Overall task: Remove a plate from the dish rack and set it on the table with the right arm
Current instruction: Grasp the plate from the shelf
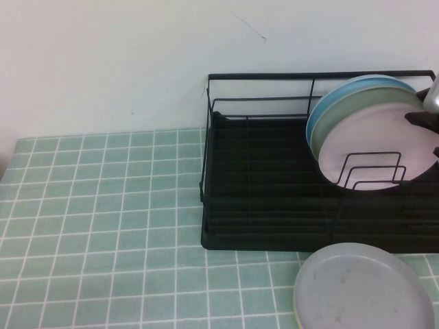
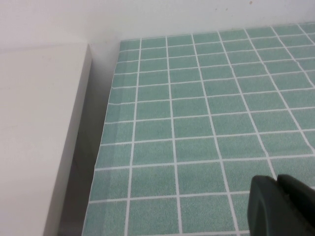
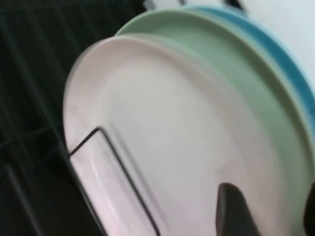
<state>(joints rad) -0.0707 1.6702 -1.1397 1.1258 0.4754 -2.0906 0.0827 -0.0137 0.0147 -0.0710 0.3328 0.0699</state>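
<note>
Grey and matte, a round plate (image 1: 365,288) lies flat on the mint-green tiled table (image 1: 103,226) at the near edge of the high view, just in front of the large black wire dish rack (image 1: 274,219) and well short of the right gripper (image 1: 431,127). Beyond it, the round pale pink plate (image 1: 374,147) stands on edge among the rack's upright wire dividers (image 1: 374,170), foremost of three stacked plates, with a pale green plate (image 1: 357,110) directly behind it and a blue plate (image 1: 329,103) behind that. The black right gripper, on its light grey-white right arm (image 1: 433,96), reaches in at the pink plate's upper right rim; in the right wrist view its dark fingers (image 3: 235,211) stand apart, one lying over the plate's face and the other past its rim, so the jaws are open around the plate's edge and not visibly clamped. Whether a finger touches the plate cannot be told. Away from the rack, the left gripper (image 2: 278,206) hangs well above bare tiles near the table's edge, its two dark fingertips pressed together, holding nothing, beside a white ledge (image 2: 39,128).
</note>
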